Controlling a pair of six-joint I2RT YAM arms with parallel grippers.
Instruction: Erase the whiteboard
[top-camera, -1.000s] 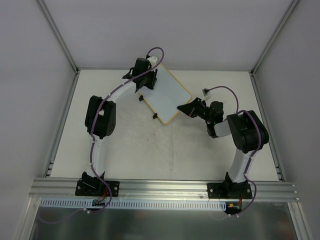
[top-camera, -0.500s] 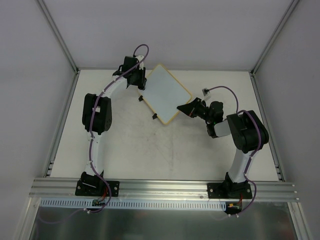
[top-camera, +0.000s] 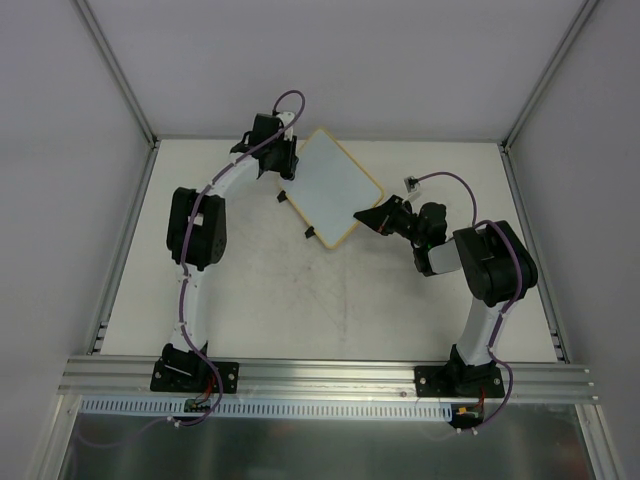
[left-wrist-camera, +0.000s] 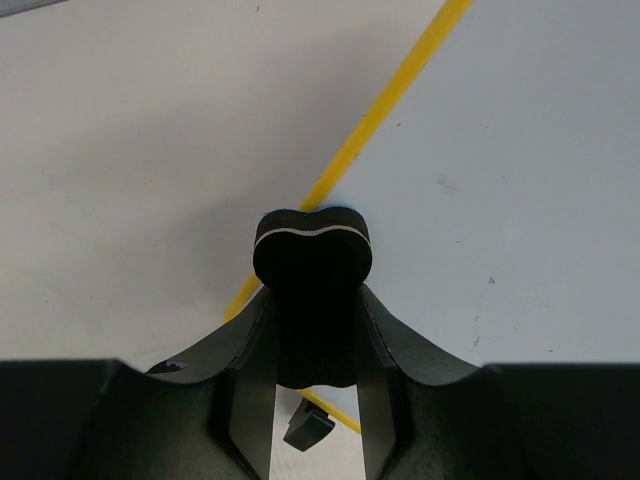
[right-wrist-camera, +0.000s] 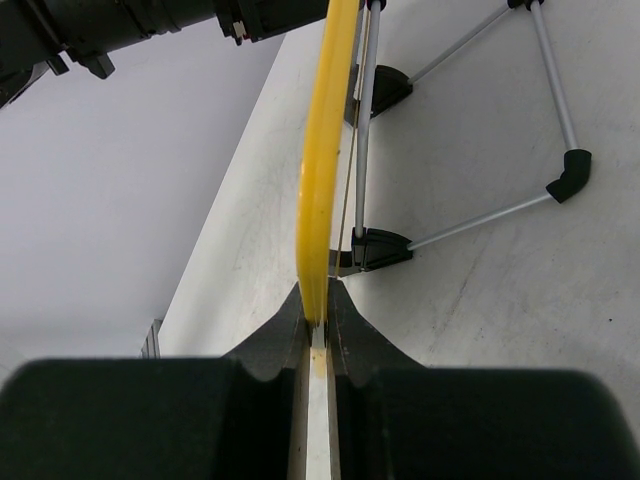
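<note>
white tabletop (top-camera: 300, 300): right gripper (right-wrist-camera: 320, 308) clamps whiteboard (top-camera: 335, 185) edge; left gripper (left-wrist-camera: 313, 310) pinches seemingly an eraser (left-wrist-camera: 312, 245).

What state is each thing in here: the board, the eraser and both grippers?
whiteboard: held by its yellow frame; surface looks blank but for tiny specks.
eraser: held, its tip over the board's frame edge.
left gripper: shut on the eraser.
right gripper: shut on the whiteboard's frame.

One whiteboard (top-camera: 335, 188); two black clips (top-camera: 283, 195) on its edge; one black eraser block (left-wrist-camera: 312, 270); two arms, left arm (top-camera: 198, 235) and right arm (top-camera: 490, 262); two hands, left hand (top-camera: 288, 160) and right hand (right-wrist-camera: 318, 320); two purple cables (top-camera: 450, 178); one table (top-camera: 300, 300).
</note>
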